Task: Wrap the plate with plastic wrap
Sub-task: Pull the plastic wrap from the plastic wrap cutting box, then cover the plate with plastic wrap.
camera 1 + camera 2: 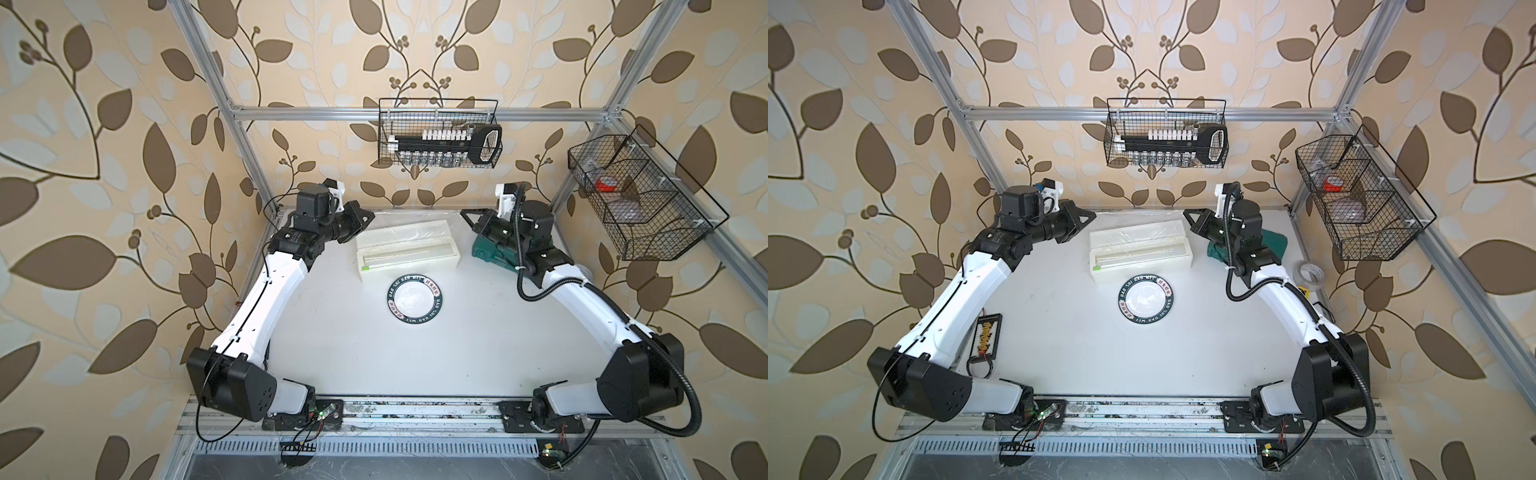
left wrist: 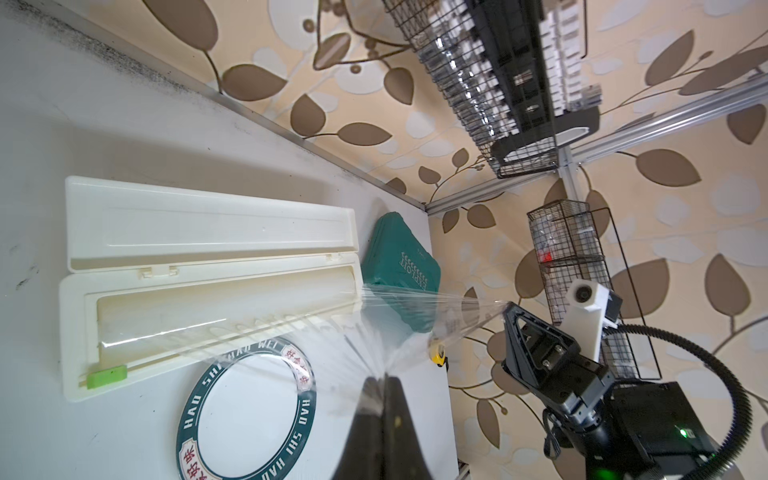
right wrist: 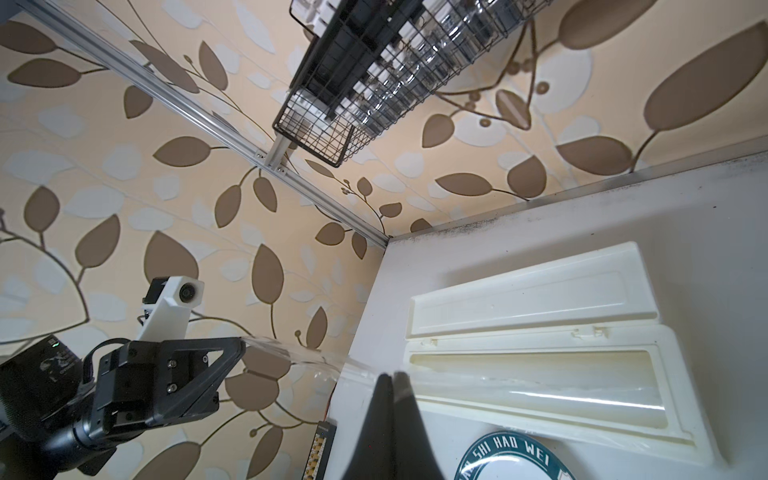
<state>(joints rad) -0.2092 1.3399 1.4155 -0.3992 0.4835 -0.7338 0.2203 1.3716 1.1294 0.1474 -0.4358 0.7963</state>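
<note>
Closest to the lens in the left wrist view, the left gripper (image 2: 384, 380) is seen pinched tight on a corner of the plastic wrap (image 2: 399, 320), with creases fanning out from the tips. Same deal on the other side: the right gripper (image 3: 392, 380) is clamped on the opposite corner, so the sheet is held taut between the two, up over the open dispenser box (image 1: 409, 253). It looks not yet cut, since it can be followed back to the roll in the box.

The plate (image 1: 417, 298) is sat flat on the table (image 1: 374, 361), just beside the box on the side nearer the arm bases. So from both grippers it lies back toward the robot and lower down, roughly midway between them, with neither arm really favoured. The sheet's long axis runs across, gripper to gripper, parallel to the box, so both ends would probably need to be brought back and down together.

Worth noting: the film is barely made out in both top views, just a faint sheen, while it is shown clearly by the wrist cameras. A clear tape roll (image 1: 1309, 276) is only caught in a top view, beside the right arm.
</note>
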